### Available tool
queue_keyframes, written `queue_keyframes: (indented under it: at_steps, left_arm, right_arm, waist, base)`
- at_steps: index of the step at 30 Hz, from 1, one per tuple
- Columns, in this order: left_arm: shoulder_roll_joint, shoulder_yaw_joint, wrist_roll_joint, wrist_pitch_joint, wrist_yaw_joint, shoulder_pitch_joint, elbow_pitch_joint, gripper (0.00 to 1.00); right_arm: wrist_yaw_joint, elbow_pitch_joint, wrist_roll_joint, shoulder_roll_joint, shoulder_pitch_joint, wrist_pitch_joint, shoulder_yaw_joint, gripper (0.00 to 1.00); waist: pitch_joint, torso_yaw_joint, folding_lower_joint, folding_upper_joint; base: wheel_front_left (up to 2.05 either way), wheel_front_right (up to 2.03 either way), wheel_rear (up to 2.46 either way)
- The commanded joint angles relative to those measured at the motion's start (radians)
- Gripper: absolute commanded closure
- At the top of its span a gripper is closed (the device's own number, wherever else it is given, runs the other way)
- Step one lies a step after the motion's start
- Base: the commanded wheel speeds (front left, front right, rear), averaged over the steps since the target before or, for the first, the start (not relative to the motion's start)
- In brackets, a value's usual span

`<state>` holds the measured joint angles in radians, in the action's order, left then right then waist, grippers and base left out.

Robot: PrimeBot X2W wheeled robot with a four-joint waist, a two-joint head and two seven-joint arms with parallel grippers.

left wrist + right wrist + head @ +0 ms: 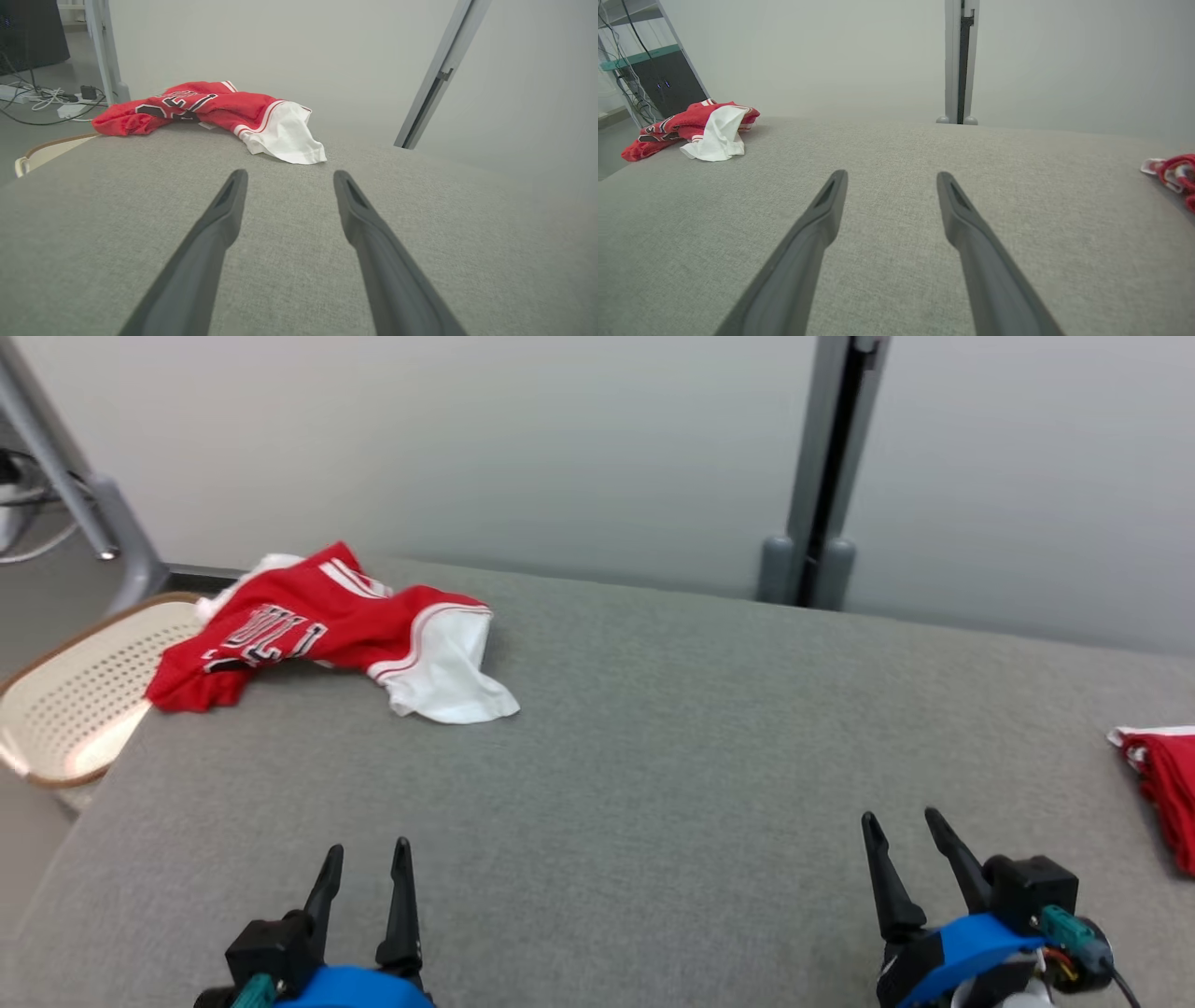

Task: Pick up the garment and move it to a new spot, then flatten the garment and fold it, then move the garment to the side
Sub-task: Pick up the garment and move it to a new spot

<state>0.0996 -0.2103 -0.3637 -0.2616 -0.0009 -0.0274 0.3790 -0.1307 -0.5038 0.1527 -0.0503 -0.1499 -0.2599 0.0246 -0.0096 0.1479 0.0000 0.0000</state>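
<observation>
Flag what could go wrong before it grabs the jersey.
Jersey sits at the far left corner, apparently overhanging the edge above the basket; a weak pinch could drag it off.
It is bunched, white side turned out; the open left gripper may catch one layer only.
Another red garment lies at the right edge and could crowd the put-aside spot.

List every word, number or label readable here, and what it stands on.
Red jersey: large black, white-edged lettering, upside down and creased; not readable with certainty.
Red garment at the right edge: no text visible.
</observation>
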Motion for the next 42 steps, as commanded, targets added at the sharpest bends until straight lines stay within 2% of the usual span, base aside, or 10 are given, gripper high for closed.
queue_keyframes:
  at_steps: [1,6,10,16,24,28,32,39,42]
  left_arm:
    - [0.011,0.002,0.001,-0.005,-0.001,-0.001,-0.004,0.00]
    - [0.020,0.008,-0.004,-0.004,0.007,0.013,-0.012,0.00]
    - [0.024,0.013,-0.009,-0.004,0.011,0.021,-0.022,0.00]
    - [0.021,0.013,-0.014,-0.004,0.016,0.025,-0.028,0.00]
    - [0.015,0.025,-0.025,-0.005,0.014,-0.002,-0.042,0.00]
    - [0.064,0.055,-0.016,-0.003,0.015,-0.082,-0.072,0.00]
    - [0.146,0.101,-0.006,0.026,0.015,-0.245,-0.130,0.00]
    - [0.281,0.130,0.007,0.181,-0.018,-0.609,-0.150,0.00]
    - [0.287,0.118,-0.009,0.241,-0.035,-0.699,-0.114,0.00]
  right_arm:
    - [0.000,0.002,0.008,-0.001,0.015,-0.004,0.005,0.00]
    - [0.000,-0.007,0.026,-0.001,0.015,-0.004,0.031,0.00]
    - [0.000,-0.015,0.039,-0.001,0.004,-0.004,0.057,0.00]
    - [0.000,-0.015,0.026,-0.001,-0.010,-0.005,0.065,0.00]
    - [0.000,0.042,0.006,-0.001,-0.036,-0.006,0.076,0.00]
    - [0.000,0.071,-0.018,-0.001,-0.056,-0.002,0.063,0.00]
    - [0.000,0.115,-0.066,-0.001,-0.099,0.016,0.035,0.00]
    - [0.000,0.210,-0.122,-0.001,-0.179,0.061,0.019,0.00]
    - [0.000,0.228,-0.133,-0.001,-0.196,0.073,0.020,0.00]
  waist:
    - [0.027,0.062,0.0000,0.0000]
    - [0.028,0.159,0.0000,0.0000]
    - [0.031,0.201,0.0000,0.0000]
    - [0.040,0.213,0.0000,0.0000]
    - [0.094,0.190,0.0000,0.0000]
    - [0.150,0.173,0.0000,0.0000]
    - [0.221,0.150,0.0000,0.0000]
    - [0.349,0.071,0.0000,0.0000]
    - [0.383,0.041,0.0000,0.0000]
  base:
    - [0.00,0.00,0.00]
    - [0.00,0.00,0.00]
    - [0.00,0.00,0.00]
    - [0.00,0.00,0.00]
    - [0.00,0.00,0.00]
    - [0.00,0.00,0.00]
    - [0.00,0.00,0.00]
    - [0.00,0.00,0.00]
    - [0.00,0.00,0.00]
